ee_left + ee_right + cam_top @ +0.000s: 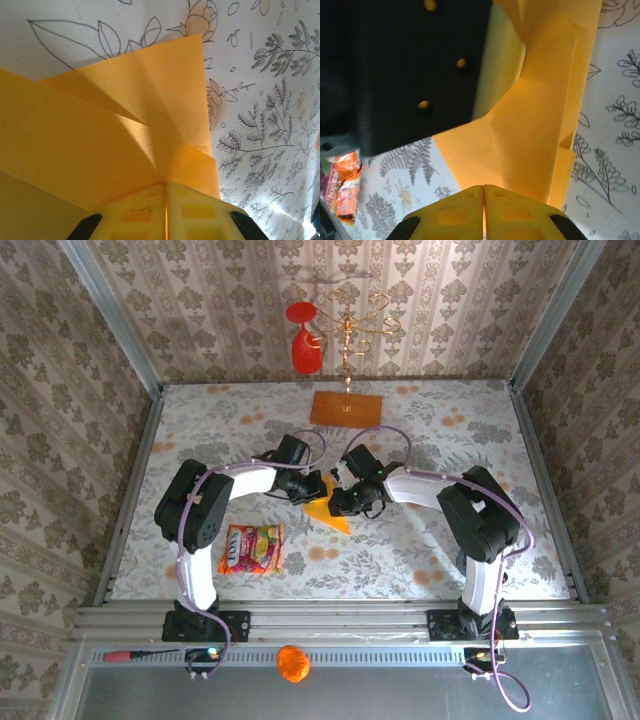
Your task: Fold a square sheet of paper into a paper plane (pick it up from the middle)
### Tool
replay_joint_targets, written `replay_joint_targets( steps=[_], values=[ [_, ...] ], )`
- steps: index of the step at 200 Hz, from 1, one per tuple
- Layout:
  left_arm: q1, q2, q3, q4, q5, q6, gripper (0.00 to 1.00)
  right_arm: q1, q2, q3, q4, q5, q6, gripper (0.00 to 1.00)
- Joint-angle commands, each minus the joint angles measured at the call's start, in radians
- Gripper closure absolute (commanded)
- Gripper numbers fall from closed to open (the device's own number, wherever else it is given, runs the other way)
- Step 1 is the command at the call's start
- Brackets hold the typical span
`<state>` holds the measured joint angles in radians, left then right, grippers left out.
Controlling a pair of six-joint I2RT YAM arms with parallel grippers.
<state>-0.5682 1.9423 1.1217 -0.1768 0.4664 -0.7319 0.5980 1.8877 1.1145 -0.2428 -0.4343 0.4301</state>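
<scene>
The yellow-orange sheet of paper (pixel 327 513) is folded into layered flaps with creases, and one point faces the near edge of the table. It lies between both grippers at the middle of the table. My left gripper (pixel 311 488) is shut on one edge; in the left wrist view the paper (pixel 150 100) fans out from the closed yellow pads (pixel 135 215) of the gripper (pixel 166 189). My right gripper (pixel 346 502) is shut on the opposite side. In the right wrist view the paper (pixel 540 125) rises from the gripper (pixel 483 191), with the left gripper's black body (pixel 410 65) close above.
A colourful snack packet (pixel 251 547) lies near the left arm's base. A brownish-orange board (pixel 345 408) with a gold stand sits at the back, and a red glass (pixel 303 340) hangs from the stand. An orange ball (pixel 292 663) and a red-handled screwdriver (pixel 130 654) lie on the front rail.
</scene>
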Motion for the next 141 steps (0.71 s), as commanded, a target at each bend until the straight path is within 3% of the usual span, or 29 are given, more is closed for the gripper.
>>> replay_joint_targets(
  steps=[1, 79, 141],
  values=[
    [0.004, 0.050, -0.003, -0.122, -0.089, 0.027, 0.91, -0.004, 0.032, 0.037, -0.020, -0.017, 0.004, 0.91],
    [-0.008, 0.096, 0.061, -0.229, -0.167, 0.014, 0.91, -0.005, 0.058, 0.009, -0.057, 0.058, -0.026, 0.93],
    [-0.010, 0.133, 0.091, -0.295, -0.222, 0.015, 0.91, -0.005, 0.007, -0.061, -0.110, 0.027, -0.082, 0.93]
  ],
)
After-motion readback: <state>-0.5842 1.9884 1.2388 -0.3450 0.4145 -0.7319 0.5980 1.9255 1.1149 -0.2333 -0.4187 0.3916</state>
